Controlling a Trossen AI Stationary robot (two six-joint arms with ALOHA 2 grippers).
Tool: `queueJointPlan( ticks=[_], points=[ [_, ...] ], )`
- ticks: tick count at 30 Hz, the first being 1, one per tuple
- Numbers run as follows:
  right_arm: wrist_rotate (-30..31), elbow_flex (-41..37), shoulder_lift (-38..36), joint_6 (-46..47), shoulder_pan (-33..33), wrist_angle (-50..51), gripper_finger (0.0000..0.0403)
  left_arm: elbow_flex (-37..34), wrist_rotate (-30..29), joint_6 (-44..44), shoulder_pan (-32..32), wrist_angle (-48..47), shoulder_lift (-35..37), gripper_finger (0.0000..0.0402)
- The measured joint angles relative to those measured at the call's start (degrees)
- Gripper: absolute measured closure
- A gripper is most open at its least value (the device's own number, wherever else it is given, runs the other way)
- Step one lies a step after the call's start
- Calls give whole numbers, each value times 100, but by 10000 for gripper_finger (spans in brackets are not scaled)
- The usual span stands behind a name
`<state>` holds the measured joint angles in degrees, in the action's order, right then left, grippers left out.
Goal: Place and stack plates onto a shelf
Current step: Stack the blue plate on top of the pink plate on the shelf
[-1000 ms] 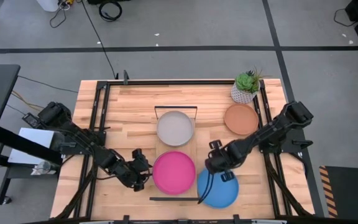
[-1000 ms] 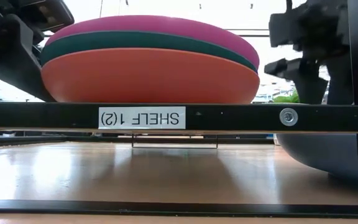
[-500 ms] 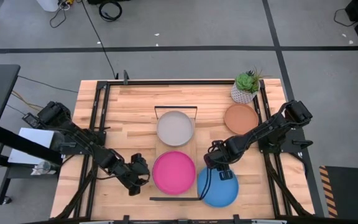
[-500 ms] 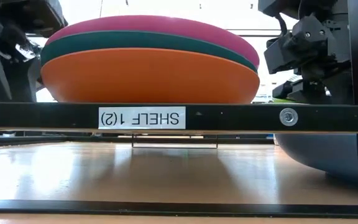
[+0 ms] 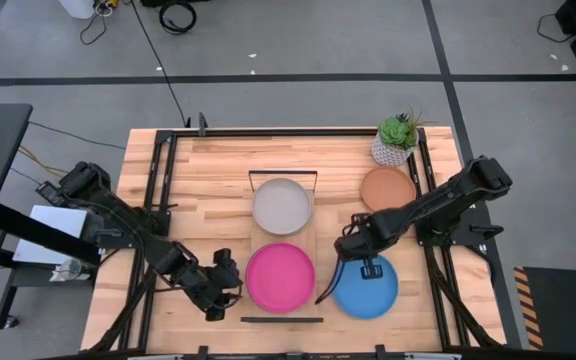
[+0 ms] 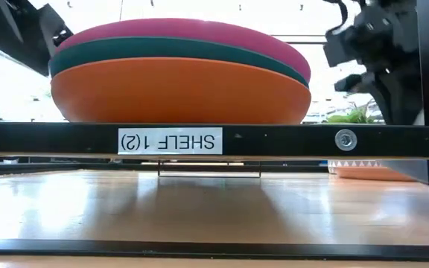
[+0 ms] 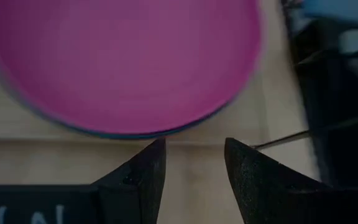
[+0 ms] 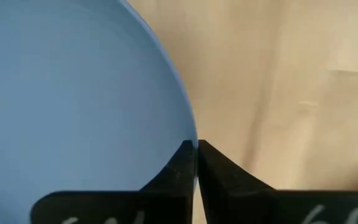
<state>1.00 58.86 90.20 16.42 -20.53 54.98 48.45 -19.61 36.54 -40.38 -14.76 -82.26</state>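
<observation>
A blue plate [image 5: 368, 288] is at the near right of the table, right of the shelf [image 5: 254, 238]. My right gripper [image 5: 352, 262] is shut on the blue plate's rim [image 8: 190, 134]. On the shelf's near half stands a stack: a magenta plate [image 5: 280, 277] over a dark teal plate [image 6: 177, 50] and an orange one [image 6: 177, 93]. A grey plate [image 5: 282, 206] lies on the far half. My left gripper [image 5: 223, 285] stands open just left of the stack, its fingers [image 7: 148, 177] short of the magenta plate [image 7: 123, 62]. My right gripper pinches the blue plate's rim [image 8: 191, 138] at its far side [image 5: 344, 272], one finger on the plate's inner face and one on its outer. The fingers point straight down. Whether the plate touches the table does not show.
A terracotta plate [image 5: 388, 191] lies on the table at the far right, with a potted plant [image 5: 398, 140] behind it. The shelf's black front bar [image 6: 289, 139] crosses the low view. Black frame rails [image 5: 430, 200] run along both table sides. Bare wood lies at the far left [image 5: 208, 170].
My right gripper has shut on the blue plate's rim and gone toward the table's right and far edges. The plate has gone with it and only a small part of it still shows under the shelf's bar in the low view. My left gripper has drawn slightly toward the near edge, still open.
</observation>
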Motion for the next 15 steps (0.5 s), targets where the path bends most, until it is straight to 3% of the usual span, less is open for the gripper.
queueJointPlan(
  ticks=[8,15],
  points=[
    [263,758,-793,-103,451,847,391,102,-196,-300,40,-178,15,230],
    [653,1505,-877,248,863,672,391,372,-882,-1033,40,-169,28,230]
  ],
)
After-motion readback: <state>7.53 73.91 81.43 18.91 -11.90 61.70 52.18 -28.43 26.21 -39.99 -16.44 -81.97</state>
